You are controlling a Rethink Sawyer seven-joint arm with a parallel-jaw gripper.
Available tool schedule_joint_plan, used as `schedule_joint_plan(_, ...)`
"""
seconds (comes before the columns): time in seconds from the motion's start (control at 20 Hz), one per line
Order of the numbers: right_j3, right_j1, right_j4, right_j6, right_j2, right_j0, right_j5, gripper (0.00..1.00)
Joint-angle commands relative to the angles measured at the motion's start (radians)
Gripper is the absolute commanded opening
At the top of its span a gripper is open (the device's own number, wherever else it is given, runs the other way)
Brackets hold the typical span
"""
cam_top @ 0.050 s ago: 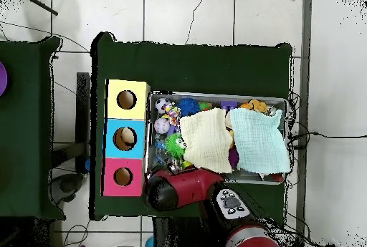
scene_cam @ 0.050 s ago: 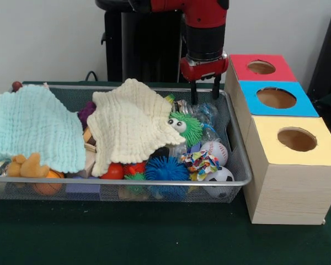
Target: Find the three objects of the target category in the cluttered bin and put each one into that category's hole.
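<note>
Over the mesh bin's (scene_cam @ 0.050 s ago: 240,160) corner nearest the red-topped box (scene_cam @ 0.050 s ago: 262,67), your end effector (scene_cam @ 0.050 s ago: 204,91) hangs with fingers spread and empty, above the clutter beside the green fuzzy toy (scene_cam @ 0.050 s ago: 186,127), cream cloth (scene_cam @ 0.050 s ago: 129,124) and pale blue cloth (scene_cam @ 0.050 s ago: 36,127) covering much of that bin.

a table (scene_cam @ 0.050 s ago: 127,237) covered in dark green cloth; on it sits a wire mesh bin (scene_cam @ 0.050 s ago: 240,165) full of clutter; just beside the bin stands a wooden box (scene_cam @ 0.050 s ago: 289,187) with three round holes
</note>
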State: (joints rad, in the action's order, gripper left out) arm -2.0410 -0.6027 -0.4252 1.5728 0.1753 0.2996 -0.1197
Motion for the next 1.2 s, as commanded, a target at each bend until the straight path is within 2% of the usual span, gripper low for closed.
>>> schedule_joint_plan(0.05, 0.139, 0.034, -0.041, 0.116, -0.006, -0.024, 0.142, 1.00)
schedule_joint_plan(0.6, 0.160, 0.021, -0.006, 0.144, -0.118, -0.133, 0.193, 1.00)
schedule_joint_plan(0.95, 0.170, 0.017, -0.005, 0.114, -0.085, -0.091, 0.137, 1.00)
schedule_joint_plan(1.2, 0.172, 0.019, -0.006, 0.103, -0.082, -0.087, 0.113, 1.00)
